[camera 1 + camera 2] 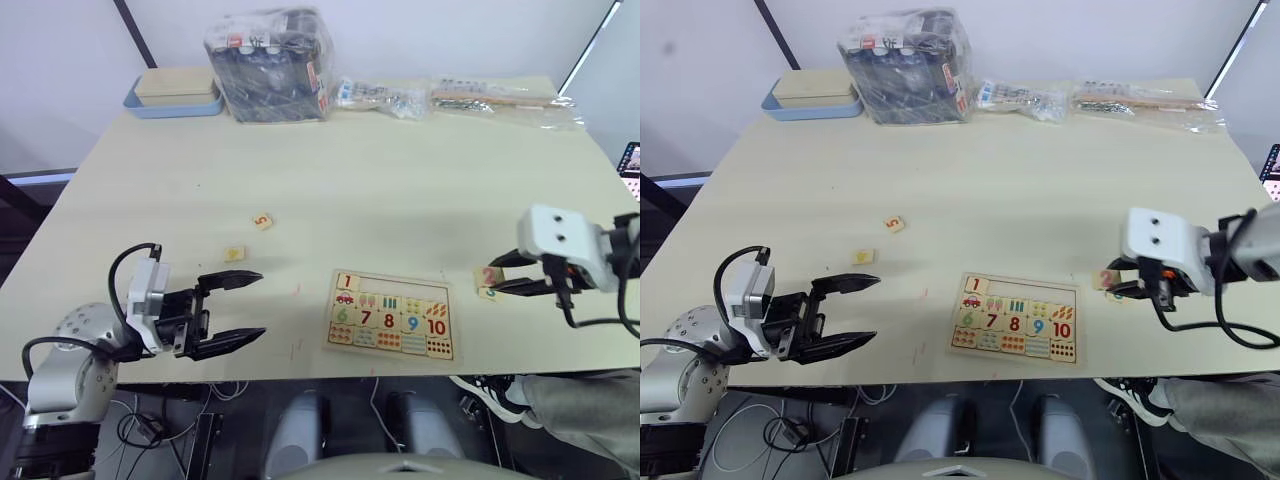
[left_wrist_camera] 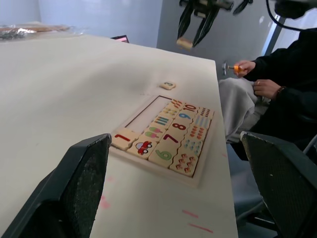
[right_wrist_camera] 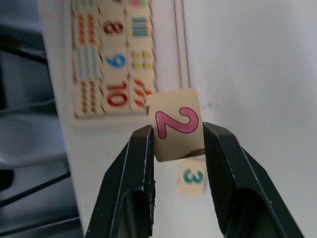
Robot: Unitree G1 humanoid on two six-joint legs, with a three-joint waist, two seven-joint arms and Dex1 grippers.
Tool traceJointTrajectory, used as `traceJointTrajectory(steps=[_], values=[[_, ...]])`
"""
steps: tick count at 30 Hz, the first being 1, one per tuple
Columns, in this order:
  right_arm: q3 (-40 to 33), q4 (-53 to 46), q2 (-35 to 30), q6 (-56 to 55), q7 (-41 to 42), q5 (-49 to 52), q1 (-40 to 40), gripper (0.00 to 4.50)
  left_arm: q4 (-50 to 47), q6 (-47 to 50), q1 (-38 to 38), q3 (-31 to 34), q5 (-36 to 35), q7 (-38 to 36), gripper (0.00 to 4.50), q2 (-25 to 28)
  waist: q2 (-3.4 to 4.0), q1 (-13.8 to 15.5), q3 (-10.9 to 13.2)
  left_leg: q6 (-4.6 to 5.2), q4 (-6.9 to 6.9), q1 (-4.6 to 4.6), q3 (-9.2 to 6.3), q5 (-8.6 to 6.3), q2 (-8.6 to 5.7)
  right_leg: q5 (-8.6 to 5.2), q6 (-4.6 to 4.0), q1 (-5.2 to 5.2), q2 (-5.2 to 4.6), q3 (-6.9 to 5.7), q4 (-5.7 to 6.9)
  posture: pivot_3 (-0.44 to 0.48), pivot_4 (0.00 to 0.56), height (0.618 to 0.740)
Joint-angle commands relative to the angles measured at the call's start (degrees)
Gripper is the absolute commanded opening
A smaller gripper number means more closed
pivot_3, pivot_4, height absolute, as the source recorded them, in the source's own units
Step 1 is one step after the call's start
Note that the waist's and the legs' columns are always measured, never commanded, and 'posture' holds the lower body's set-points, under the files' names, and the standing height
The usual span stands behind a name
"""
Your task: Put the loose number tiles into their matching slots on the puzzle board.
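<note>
The tile marked 2 (image 3: 176, 125) is pinched between the right gripper (image 3: 177, 144)'s two fingers, lifted off the table at the right of the head view, presumably for carrying to the board (image 1: 390, 315) at lower centre. Tile 1 (image 1: 347, 282) already sits in the top row; the slots (image 1: 400, 291) beside it look empty. Tile 3 (image 3: 190, 177) lies just beneath the held one. Tile 5 (image 1: 263, 221) and another tile (image 1: 234, 254) wait left of centre, near the left gripper (image 1: 232, 310), which hangs spread and empty.
</note>
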Motion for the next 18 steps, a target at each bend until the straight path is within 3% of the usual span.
traceJointTrajectory(steps=[1,4,9,14,18], values=[[7.74,-3.43,1.77,15.91,-1.64,3.33,-13.03,0.87,-1.18,-0.97,0.27,1.68,-0.52,0.56,4.5,0.02,0.0,-0.04,0.01,0.0,-0.01,-0.01,-0.01,0.0,-0.01,0.0,-0.01,0.0,-0.03,-0.04,0.0,0.0,0.15,0.74],[16.57,-5.32,4.09,21.57,-3.41,2.0,-23.39,0.87,-1.52,-1.4,1.07,1.79,-0.49,0.89,4.5,-0.26,0.01,-0.04,0.01,0.0,-0.07,-0.06,-0.01,-0.01,-0.06,0.01,-0.02,-0.04,-0.29,-0.13,-0.02,0.0,0.15,0.74],[25.6,-0.56,14.41,29.81,-10.67,0.66,-34.18,0.87,-2.08,-2.09,2.34,2.41,-0.57,1.87,4.5,-0.72,-0.01,-0.47,0.0,0.01,-0.08,-0.1,0.0,-0.01,-0.14,0.01,-0.02,-0.07,-0.32,-0.15,-0.03,0.0,0.15,0.74],[32.54,6.64,26.87,32.59,-18.73,-1.43,-38.49,0.87,-3.82,-2.54,4.4,3.56,-0.69,3.18,4.5,-1.17,-0.05,-1.46,-0.03,0.01,-0.07,-0.12,-0.03,0.0,-0.19,0.03,-0.04,-0.04,-0.46,-0.16,0.06,0.0,0.15,0.74],[37.51,10.45,31.87,32.62,-23.0,-2.67,-39.15,0.87,-4.71,-2.92,5.8,4.27,-0.75,3.76,4.5,-1.21,-0.05,-1.52,-0.03,0.01,-0.09,-0.14,-0.1,0.0,-0.29,0.04,-0.04,-0.04,-0.41,-0.27,0.07,0.0,0.15,0.74]])
